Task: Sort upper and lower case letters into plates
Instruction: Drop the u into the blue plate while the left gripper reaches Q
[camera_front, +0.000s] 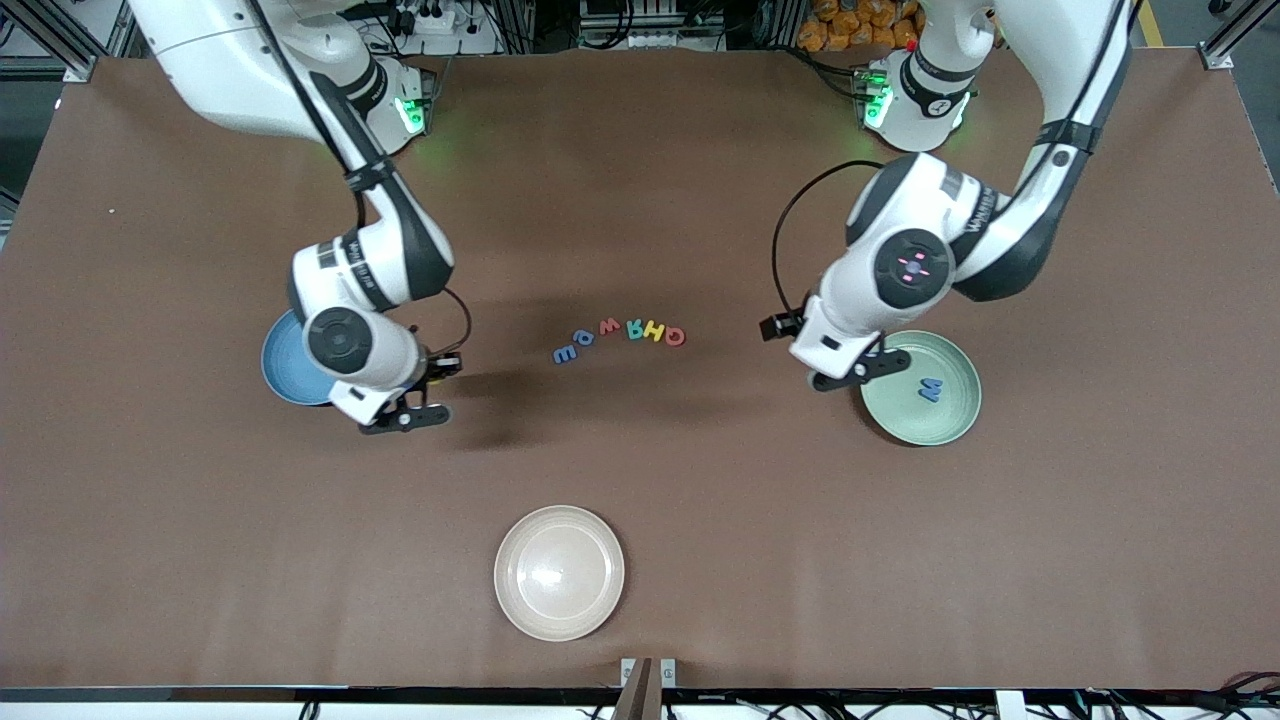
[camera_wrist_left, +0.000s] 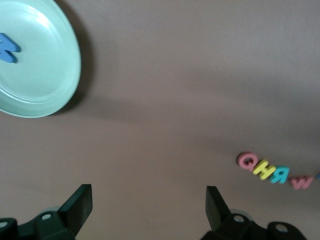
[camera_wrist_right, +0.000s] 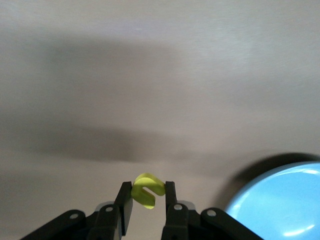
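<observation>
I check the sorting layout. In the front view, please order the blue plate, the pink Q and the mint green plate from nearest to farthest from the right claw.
1. blue plate, beside the right claw, which grips a yellow letter.
2. pink Q, at the row's end toward the left arm.
3. mint green plate, toward the left arm's end.

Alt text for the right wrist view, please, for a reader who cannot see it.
The right tool is shut on a small yellow letter, pinched between its two black fingers above the bare brown table. Part of the blue plate shows at one corner, with nothing visible on that part.
</observation>
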